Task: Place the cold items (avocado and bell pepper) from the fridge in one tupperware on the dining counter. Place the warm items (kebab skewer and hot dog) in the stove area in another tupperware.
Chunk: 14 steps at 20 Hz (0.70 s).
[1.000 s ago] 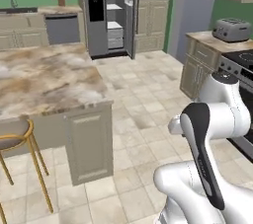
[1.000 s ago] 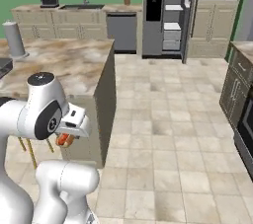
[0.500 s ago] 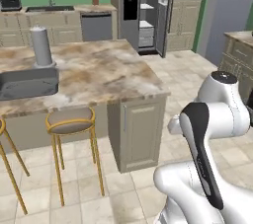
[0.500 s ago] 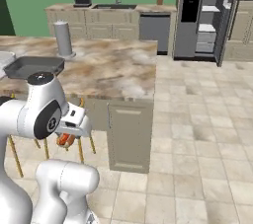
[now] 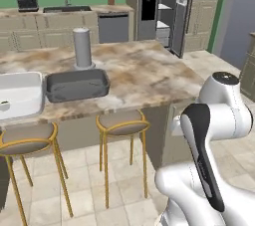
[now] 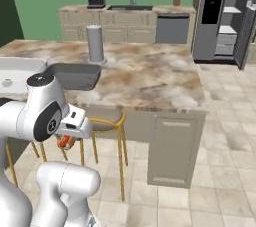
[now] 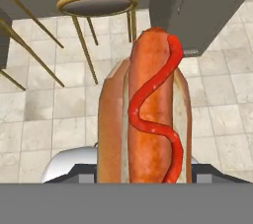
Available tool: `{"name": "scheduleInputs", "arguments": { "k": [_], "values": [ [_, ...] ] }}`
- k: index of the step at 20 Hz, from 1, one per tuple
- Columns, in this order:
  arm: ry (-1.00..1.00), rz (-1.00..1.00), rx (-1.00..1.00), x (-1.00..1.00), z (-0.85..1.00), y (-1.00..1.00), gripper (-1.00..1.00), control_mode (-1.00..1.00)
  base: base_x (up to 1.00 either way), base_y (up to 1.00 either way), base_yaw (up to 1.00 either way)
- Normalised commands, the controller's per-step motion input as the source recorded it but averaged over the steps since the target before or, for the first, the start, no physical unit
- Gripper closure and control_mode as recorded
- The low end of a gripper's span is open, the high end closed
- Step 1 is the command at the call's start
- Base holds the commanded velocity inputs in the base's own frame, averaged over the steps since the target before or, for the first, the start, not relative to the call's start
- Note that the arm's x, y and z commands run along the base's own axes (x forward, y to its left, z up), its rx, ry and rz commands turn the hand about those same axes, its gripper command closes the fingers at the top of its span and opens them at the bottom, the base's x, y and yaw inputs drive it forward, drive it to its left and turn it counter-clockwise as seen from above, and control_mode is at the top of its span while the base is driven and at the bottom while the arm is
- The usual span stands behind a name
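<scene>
Left base view: long marbled beige stone table [image 5: 144,75] carrying a large white rectangular tub [image 5: 20,95] and, just beside it, a dark grey rimmed tray [image 5: 77,84].

Right base view: hand [image 6: 67,141] low beside the robot, gripping an orange-red hot dog in a tan bun [image 6: 65,142].

Hand view: hot dog [image 7: 148,119] upright over floor tiles.

Step, judged: carrying it; next, lift it over the grey tray.

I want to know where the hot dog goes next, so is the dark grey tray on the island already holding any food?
No, the dark grey tray beside the white tub on the island shows only its bare floor.
</scene>
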Motion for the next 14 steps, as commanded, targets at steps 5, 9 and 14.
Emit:
{"name": "scheduleInputs", "arguments": {
  "k": [5,9,14],
  "values": [
    [0.0,0.0,0.0,0.0,0.0,0.0,1.0,1.0,0.62,1.0,0.0],
    [0.0,0.0,0.0,0.0,0.0,0.0,1.0,1.0,0.61,0.89,0.0],
    [0.0,0.0,0.0,0.0,0.0,0.0,1.0,1.0,0.3,0.99,0.0]
  ]
}}
